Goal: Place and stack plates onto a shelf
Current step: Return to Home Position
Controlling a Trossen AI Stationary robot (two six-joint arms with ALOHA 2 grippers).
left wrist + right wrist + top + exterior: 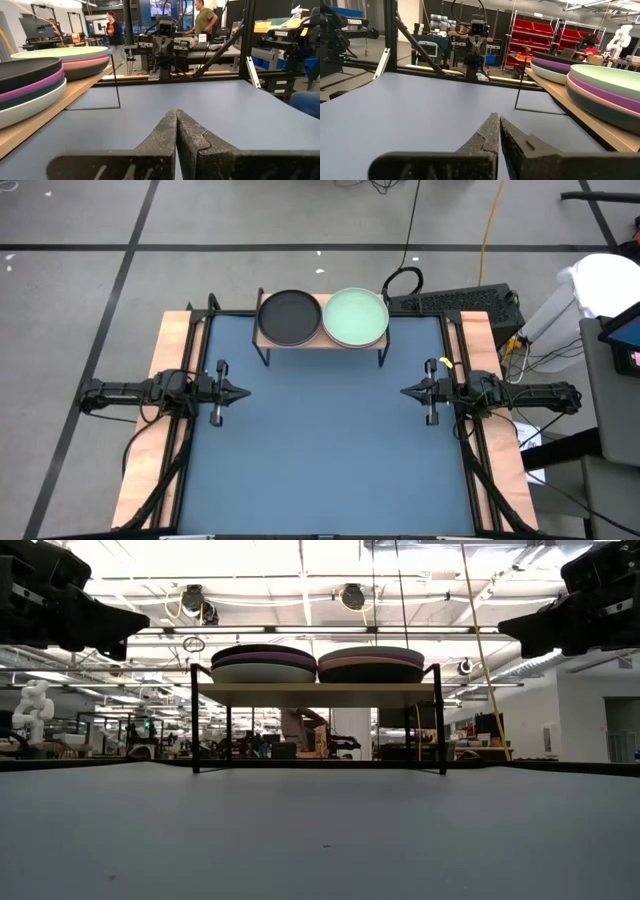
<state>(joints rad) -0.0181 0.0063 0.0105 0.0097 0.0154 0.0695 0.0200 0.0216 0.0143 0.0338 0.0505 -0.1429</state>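
On the shelf (322, 340), set at the far edge of the tabletop (320, 470), you see all eight plates in two stacks of four. The stacks stand side by side with rims just beside each other, and together they fill nearly the whole length of the board. At the shelf's left end, the order from the top down is a dark charcoal plate (290, 317), a purple plate (37, 82), a second charcoal plate (30, 95) and the white plate (25, 111). At the shelf's right end, the order is the mint green plate (355, 317), a second purple plate (610, 96), the pink plate (87, 62) and a third charcoal plate (82, 73). Forward of the shelf, the blue-grey surface lies open from one wooden side edge (175, 340) to the other. The space under the board between its thin black legs (195, 720) is open too. The left gripper (246, 392) hangs above the table forward of the shelf, near the line of its left end, with its fingers pressed together on nothing. The right gripper (404, 391) hangs forward of the shelf, near the line of its right end, fingers likewise together and touching neither plate nor board.
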